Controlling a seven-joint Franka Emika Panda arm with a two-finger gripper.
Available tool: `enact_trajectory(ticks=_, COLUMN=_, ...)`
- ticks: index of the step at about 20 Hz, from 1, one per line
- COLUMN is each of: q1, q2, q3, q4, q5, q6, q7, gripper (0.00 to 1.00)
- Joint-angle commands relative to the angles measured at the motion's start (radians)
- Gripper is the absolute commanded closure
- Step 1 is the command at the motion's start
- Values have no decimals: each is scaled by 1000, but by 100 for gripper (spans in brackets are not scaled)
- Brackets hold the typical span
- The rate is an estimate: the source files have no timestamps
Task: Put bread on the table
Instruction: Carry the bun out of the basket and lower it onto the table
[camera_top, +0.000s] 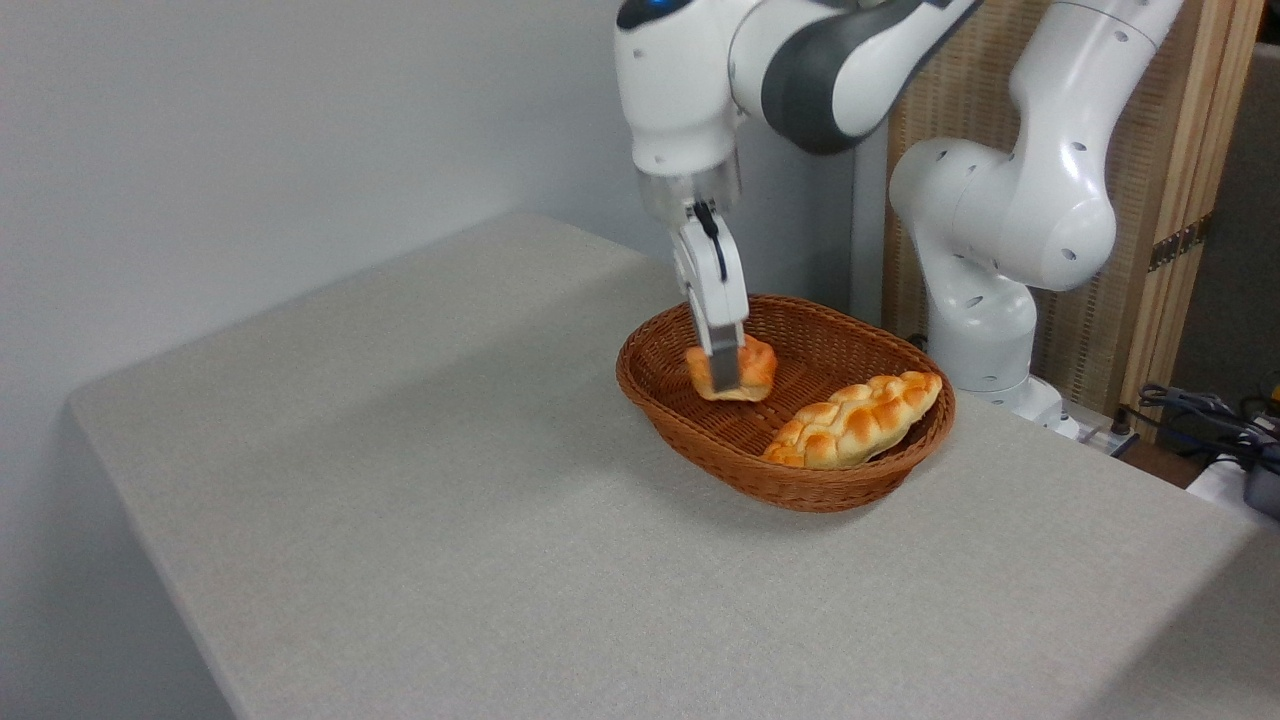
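From my remote station, I saw the tool (724, 372) clamped on the bun (733, 369) inside the wicker basket (790, 480), beside the braided loaf (857, 421), on the grey tabletop (450, 500).

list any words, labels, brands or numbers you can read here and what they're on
None: no readable text shows anywhere in the camera view.
The robot arm has plain white and grey shells, no legible marking.
The hand, down at the bread in the wicker basket, bears no label.
The braided loaf and the table carry no print.
The items at the right edge are too small and blurred to show any text.
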Motion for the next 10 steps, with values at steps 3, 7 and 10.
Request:
enact_trajectory(ticks=3, q1=9, q2=216, q3=15, q4=360, q5=45, q6=-44, q7=-123, gripper=62)
enact_trajectory(ticks=7, q1=-2, q2=403, q3=14, q4=505, q5=114, q6=26, q7=-165, gripper=62)
enact_trajectory(ticks=10, q1=-2, q2=473, q3=14, q4=504, q5=116, q6=169, q7=-157, gripper=56)
